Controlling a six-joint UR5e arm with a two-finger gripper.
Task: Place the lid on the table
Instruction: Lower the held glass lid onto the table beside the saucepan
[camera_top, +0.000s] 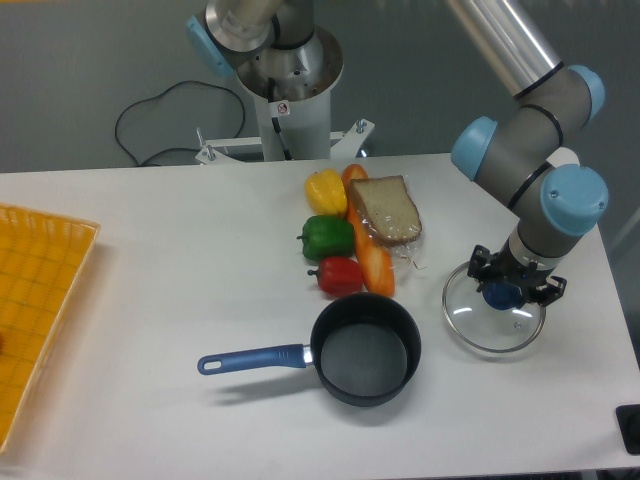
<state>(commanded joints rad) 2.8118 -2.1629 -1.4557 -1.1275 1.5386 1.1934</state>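
— What is the lid (494, 322) made of?
— Clear glossy glass, a thin metal rim, a blue plastic knob.
— And the saucepan (364, 349)?
— Matt black inside, glossy blue handle. The desk (180, 270) looks smooth, matt white.

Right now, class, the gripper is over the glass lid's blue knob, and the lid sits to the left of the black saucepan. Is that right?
Not quite. In the camera view the gripper is at the blue knob of the lid, but the lid is to the right of the black saucepan, held just above the table, not to its left.
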